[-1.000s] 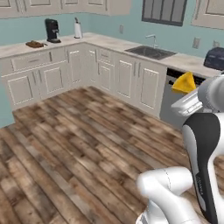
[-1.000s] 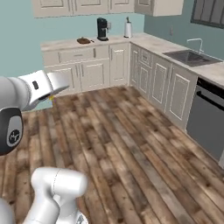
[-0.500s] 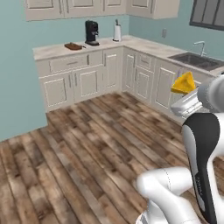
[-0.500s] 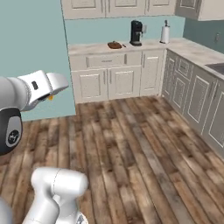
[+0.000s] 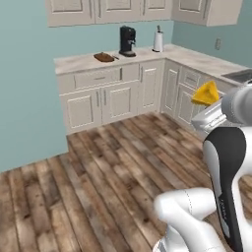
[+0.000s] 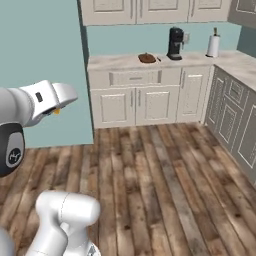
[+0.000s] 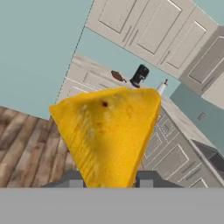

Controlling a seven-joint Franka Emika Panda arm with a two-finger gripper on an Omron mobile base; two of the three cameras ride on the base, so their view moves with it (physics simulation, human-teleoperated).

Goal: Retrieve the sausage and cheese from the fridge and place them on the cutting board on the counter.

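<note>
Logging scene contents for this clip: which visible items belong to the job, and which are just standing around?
Job: cheese held in the claw; cutting board on the counter.

Standing around: coffee machine, paper towel roll, sink.

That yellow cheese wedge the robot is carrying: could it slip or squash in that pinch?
The cheese keeps crisp edges in the gripper, so it probably stays stiff. It towers above the fingertips, held only at its base, so it might pivot or slip. Its flat faces suggest it won't roll once set down.

We see a glossy white arm [image 5: 189, 216] of rounded, tubular links. A dark grey panel runs along its upright link, and a black round joint cap bears a small pale marking.
</note>
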